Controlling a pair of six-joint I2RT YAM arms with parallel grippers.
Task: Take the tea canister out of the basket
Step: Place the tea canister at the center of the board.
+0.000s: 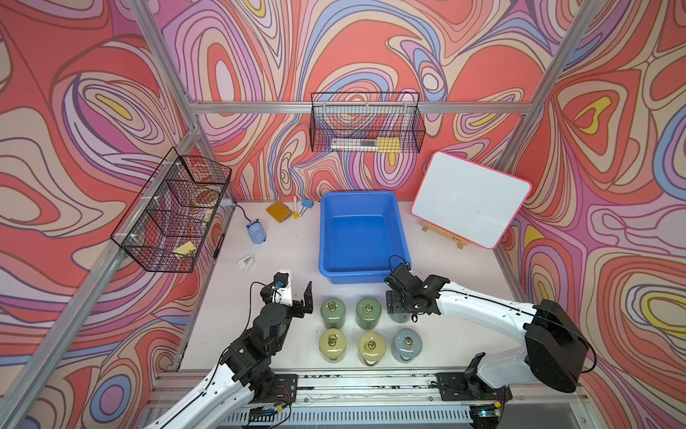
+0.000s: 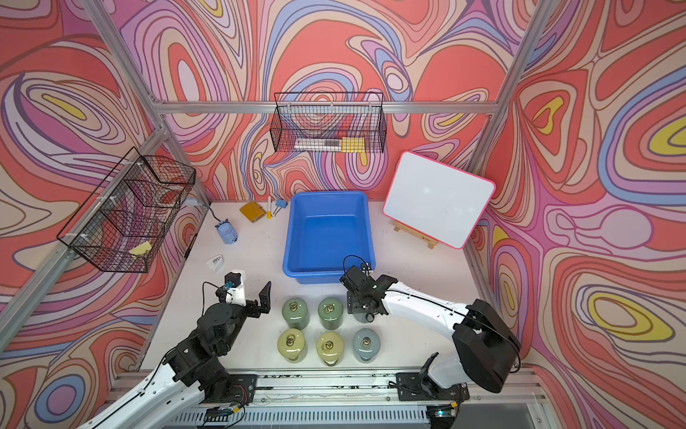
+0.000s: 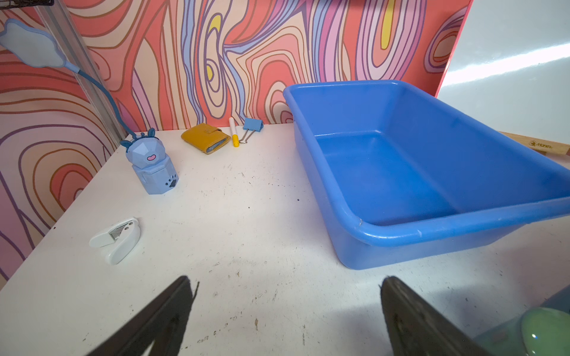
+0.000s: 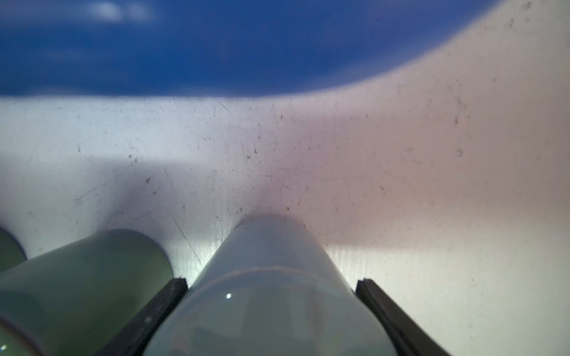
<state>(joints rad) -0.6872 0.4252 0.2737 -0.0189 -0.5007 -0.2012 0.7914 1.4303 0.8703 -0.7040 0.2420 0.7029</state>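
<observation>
The blue basket point(image 1: 360, 230) is empty. The right gripper point(image 4: 271, 282) clasps the grey-blue tea canister point(image 4: 271, 246), upright on the desk point(image 1: 445, 267) by the basket's near wall. Only letting go seems left. The left gripper point(image 3: 285, 279) gapes wide, empty.

Top views evenly bright, edges bowed, glare streak on whiteboard point(image 3: 505, 63), right wrist view unevenly lit, blue basket point(image 4: 185, 46) blurred.

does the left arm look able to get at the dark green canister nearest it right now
Probably yes: the left gripper stands open and empty beside that dark green canister, with nothing between them.
</observation>
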